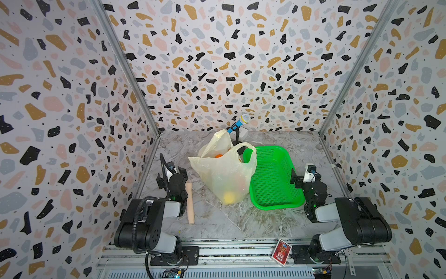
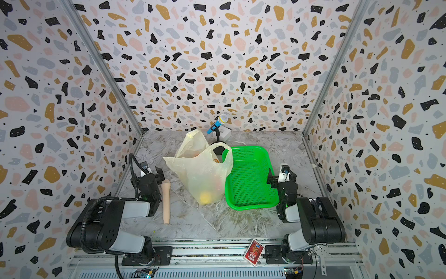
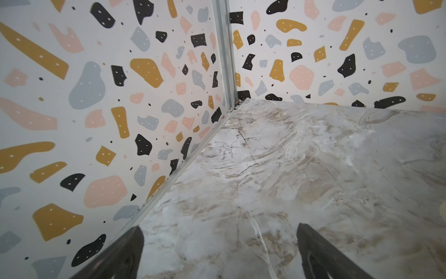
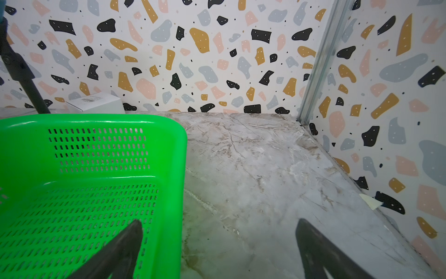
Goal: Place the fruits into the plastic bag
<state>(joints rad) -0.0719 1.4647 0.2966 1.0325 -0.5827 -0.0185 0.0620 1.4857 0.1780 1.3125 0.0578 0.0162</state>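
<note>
The pale-yellow plastic bag (image 1: 224, 174) (image 2: 200, 172) stands slumped mid-table with its handles up and its mouth open. Through its thin skin I make out fruits: a yellow lemon (image 1: 229, 198) (image 2: 205, 197) low near the front, and a bit of an orange (image 1: 219, 155) near the mouth. The other fruits are hidden. My left gripper (image 1: 171, 175) (image 3: 220, 232) is open over bare marble left of the bag, holding nothing. My right gripper (image 1: 305, 175) (image 4: 218, 224) is open and holds nothing. It hangs at the right rim of the green basket (image 4: 166, 169).
The green perforated basket (image 1: 275, 178) (image 2: 251, 178) lies against the bag's right side with nothing in it. A beige cylinder (image 1: 190, 203) lies beside my left arm. A toy microphone (image 1: 239, 123) on a stand and a white box (image 4: 96, 102) stand at the back wall. A red card pack (image 1: 281, 251) lies on the front rail.
</note>
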